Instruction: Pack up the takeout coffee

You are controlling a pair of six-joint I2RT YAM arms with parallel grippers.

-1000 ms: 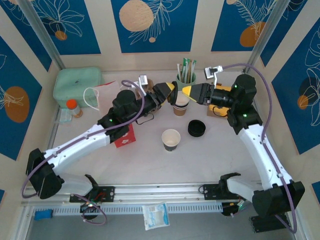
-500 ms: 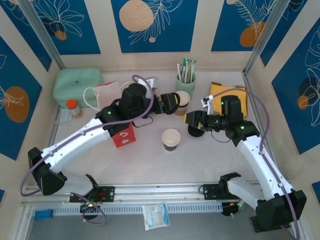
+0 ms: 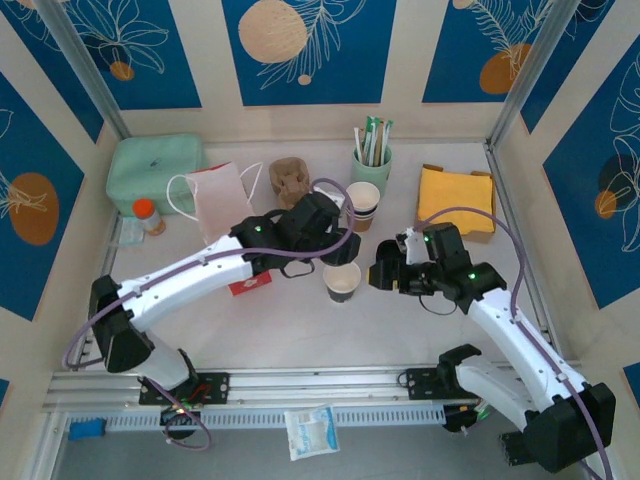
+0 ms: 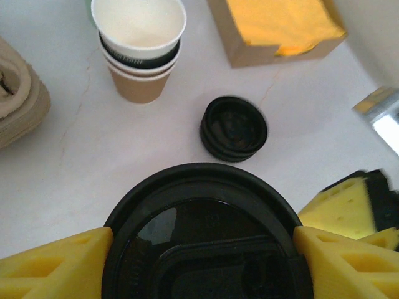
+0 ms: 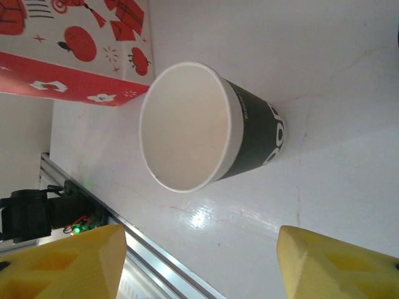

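The takeout coffee's paper cup [image 3: 342, 281] stands lidless at the table's middle, cream inside with a dark band [image 5: 255, 137]. Just behind and above it, my left gripper [image 3: 337, 250] is shut on a round black lid [image 4: 202, 230]. Both yellow fingers [image 4: 56, 265] press the lid's rim, and the lid hides whatever is under it in the left wrist view. My right gripper [image 3: 381, 276] sits low to the right of the cup. It is open [image 5: 199, 261], nothing lies between its fingers, and the cup is ahead of them.
At the back stand a stack of lidless cups [image 3: 362, 203], a green holder with sticks [image 3: 371, 160], a yellow napkin box [image 3: 455, 198] and a pale bag [image 3: 215, 196]. Loose black lids [image 4: 234, 129] lie near the right gripper. A red printed bag [image 5: 62, 56] lies left of the cup.
My left gripper came from the cup stack at the back toward the middle cup, carrying the black lid. My right gripper dropped from the back to beside the cup.
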